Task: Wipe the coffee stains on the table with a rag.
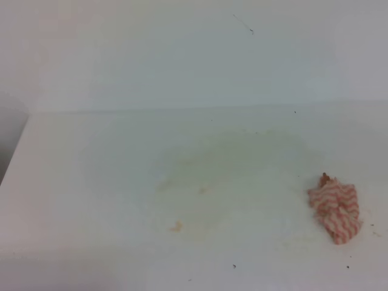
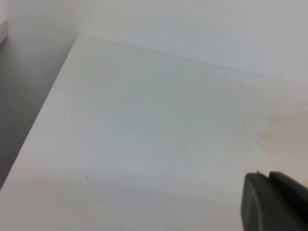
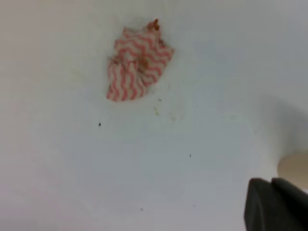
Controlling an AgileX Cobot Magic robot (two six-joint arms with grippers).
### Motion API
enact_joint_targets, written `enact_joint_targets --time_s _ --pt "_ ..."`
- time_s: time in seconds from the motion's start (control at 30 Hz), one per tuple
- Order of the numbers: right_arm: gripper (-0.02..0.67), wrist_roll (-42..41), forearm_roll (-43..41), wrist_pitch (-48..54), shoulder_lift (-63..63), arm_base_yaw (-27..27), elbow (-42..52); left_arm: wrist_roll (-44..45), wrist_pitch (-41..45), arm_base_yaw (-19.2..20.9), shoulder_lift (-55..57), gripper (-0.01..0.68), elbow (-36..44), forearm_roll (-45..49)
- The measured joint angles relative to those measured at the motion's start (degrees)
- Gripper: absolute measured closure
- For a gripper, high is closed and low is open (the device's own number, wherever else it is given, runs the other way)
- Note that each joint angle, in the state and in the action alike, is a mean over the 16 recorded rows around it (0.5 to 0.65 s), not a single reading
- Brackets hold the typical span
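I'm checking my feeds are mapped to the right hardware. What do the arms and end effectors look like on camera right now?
Little shows. In the left wrist view, the left end effector is a matte black, blocky part with rounded edges in the bottom right corner. The right wrist view shows the right end effector as the same matte black block. No cables, markings or arm links are visible, and the exterior high view shows no arm.

One rag (image 1: 335, 211), one table (image 1: 91, 200), few stains (image 1: 200, 176).

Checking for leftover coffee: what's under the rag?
The rag lies bunched on the white table, right of the faint coffee stains. Whatever is beneath it is covered.
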Motion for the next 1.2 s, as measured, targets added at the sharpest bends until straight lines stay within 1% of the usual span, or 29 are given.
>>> enact_joint_targets --time_s 0.17,0.3,0.5,0.63,0.77,0.9,1.0,1.2 --pt "0.648 -0.5 -0.7 -6.8 -10.0 -2.9 4.1 0.0 0.0 0.0 0.0 0.675 0.0 0.0" --pt "0.648 -0.5 -1.9 -14.2 -19.3 -5.0 10.8 0.0 0.0 0.0 0.0 0.675 0.0 0.0" --pt "0.649 3.9 -4.1 -26.9 -31.9 -6.6 26.6 0.0 0.0 0.0 0.0 0.675 0.0 0.0" --pt "0.649 9.5 -4.5 -35.2 -38.0 -7.9 38.3 0.0 0.0 0.0 0.0 0.675 0.0 0.0" --pt "0.649 15.5 -3.0 -41.8 -42.4 -10.2 48.3 0.0 0.0 0.0 0.0 0.675 0.0 0.0" --pt "0.649 20.4 -0.5 -45.8 -45.3 -13.6 55.6 0.0 0.0 0.0 0.0 0.675 0.0 0.0" --pt "0.649 22.1 1.3 -47.1 -46.7 -16.6 59.2 0.0 0.0 0.0 0.0 0.675 0.0 0.0" --pt "0.649 20.1 3.8 -47.4 -48.1 -21.8 63.2 0.0 0.0 0.0 0.0 0.675 0.0 0.0"
